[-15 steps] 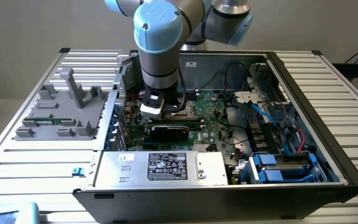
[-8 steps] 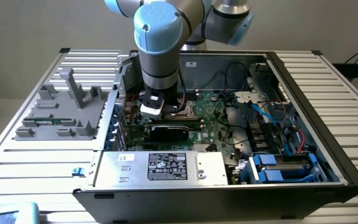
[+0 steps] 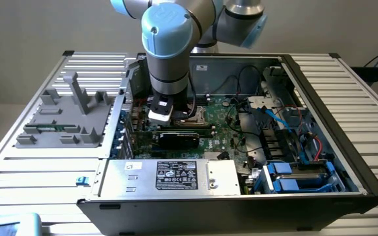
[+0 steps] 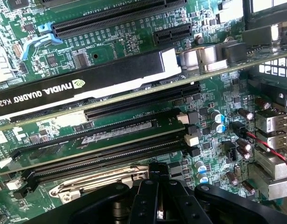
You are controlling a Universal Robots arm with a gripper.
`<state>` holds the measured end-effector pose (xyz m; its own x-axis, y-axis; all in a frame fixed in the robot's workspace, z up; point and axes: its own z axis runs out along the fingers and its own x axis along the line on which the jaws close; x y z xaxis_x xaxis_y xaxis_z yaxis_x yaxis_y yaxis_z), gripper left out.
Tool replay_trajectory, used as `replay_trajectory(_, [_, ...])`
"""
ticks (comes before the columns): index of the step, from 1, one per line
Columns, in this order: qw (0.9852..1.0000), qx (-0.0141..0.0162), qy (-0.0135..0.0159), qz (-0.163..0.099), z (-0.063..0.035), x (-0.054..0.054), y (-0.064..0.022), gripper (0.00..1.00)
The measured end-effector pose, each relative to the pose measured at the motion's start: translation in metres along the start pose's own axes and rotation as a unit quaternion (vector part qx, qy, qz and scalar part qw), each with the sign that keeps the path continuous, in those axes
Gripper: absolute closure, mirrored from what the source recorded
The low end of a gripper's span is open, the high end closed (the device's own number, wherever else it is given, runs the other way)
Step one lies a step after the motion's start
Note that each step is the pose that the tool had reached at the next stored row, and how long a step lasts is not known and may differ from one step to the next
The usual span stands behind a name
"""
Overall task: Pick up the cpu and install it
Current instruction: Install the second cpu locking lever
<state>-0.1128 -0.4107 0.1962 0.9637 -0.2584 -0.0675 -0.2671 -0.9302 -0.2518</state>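
We could not make out the cpu itself: in the wrist view the gripper [image 4: 155, 196] stood with its dark fingers [image 4: 144, 198] pressed together, and the spot below their tips was hidden by the fingers. Whether they pinched anything we could not tell. Just behind them lay the metal socket frame [image 4: 99, 179], partly covered by the gripper body. In the exterior view the arm [image 3: 168, 54] reached down into the open computer case [image 3: 320, 128], and its wrist blocked the motherboard [image 3: 225, 123] area beneath. We read "NVIDIA QUADRO K620" on the black graphics card [image 4: 87, 79]. The label [image 3: 175, 175] on the power supply [image 3: 169, 176] carried print too small for us to read. A grey fixture [image 3: 67, 118] sat on the table at the exterior view's left.
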Motion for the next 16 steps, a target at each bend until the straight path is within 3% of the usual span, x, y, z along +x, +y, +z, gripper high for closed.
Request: replay_trajectory(16, [1.0000,0.0021,-0.0007,0.000,0.0019,0.0000,0.0003,0.89])
